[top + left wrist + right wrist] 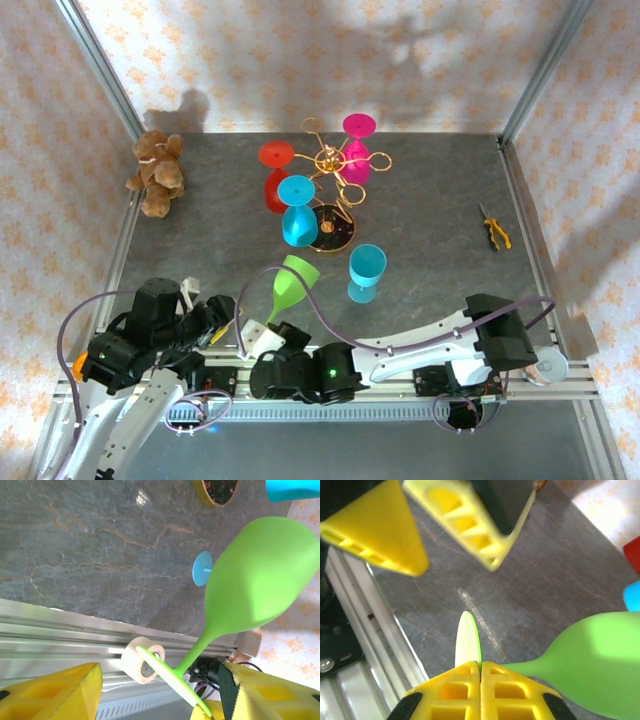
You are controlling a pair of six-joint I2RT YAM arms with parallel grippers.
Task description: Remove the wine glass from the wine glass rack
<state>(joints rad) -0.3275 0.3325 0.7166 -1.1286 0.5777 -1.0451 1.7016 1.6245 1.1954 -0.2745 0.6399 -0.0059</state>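
the right claw (481,666) is clenched on the green glass (590,655) stem beside its foot, and the left claw (160,685) stands spread either side of that foot (touching nothing, i think), so close the left claw on the foot and then open the right claw, well short of the rack (335,170) ahead.

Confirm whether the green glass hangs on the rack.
No, the right gripper pinches the green glass by its stem, apart from the rack.

Non-task items on the counter (430,190)
Brown teddy bear (155,172) sits at far-left corner; yellow-handled pliers (494,228) lie near right edge; tape roll (144,659) rests on near aluminium rail (50,625).
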